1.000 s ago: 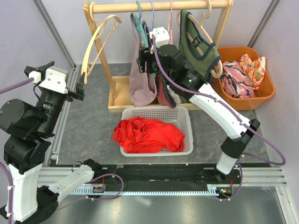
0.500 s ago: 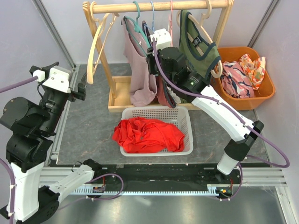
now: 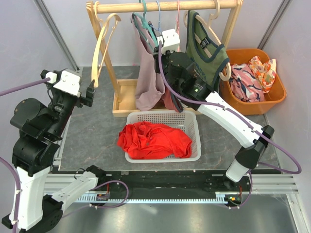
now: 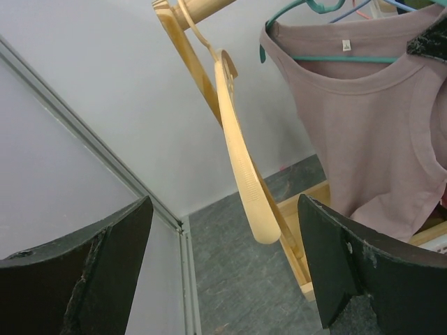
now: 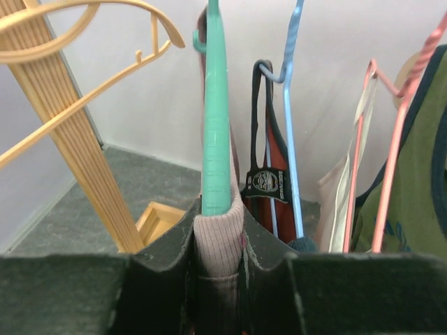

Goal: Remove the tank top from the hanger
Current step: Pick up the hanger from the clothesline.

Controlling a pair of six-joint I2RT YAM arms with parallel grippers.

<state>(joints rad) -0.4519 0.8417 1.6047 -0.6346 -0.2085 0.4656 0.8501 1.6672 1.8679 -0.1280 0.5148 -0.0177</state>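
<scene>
At the rack, the right end effector (image 5: 218,234) is clamped narrow on the shoulder strap of the tank top (image 5: 218,255), right where the strap sits on the teal hanger (image 5: 214,105). Can't tell if the hanger arm is pinched too. Over the last second it has moved up and right. The top (image 3: 147,80) was bunched low with the hanger (image 3: 144,23) tipped. Now it hangs flatter and straighter, hanger more upright, hook on the rail (image 3: 165,6).

Left end effector (image 4: 220,241) has barely moved, jaws wide open, empty, facing the bare wooden hanger (image 4: 241,160), well apart from the top (image 4: 370,139).

Judgement: grip secured and garment squared up, but nothing freed. Both straps look still on the hanger, so removal not yet begun. Strap likely needs sliding off the hanger arm's end. Basket (image 3: 194,121) sits on the counter (image 3: 97,131) just below.
</scene>
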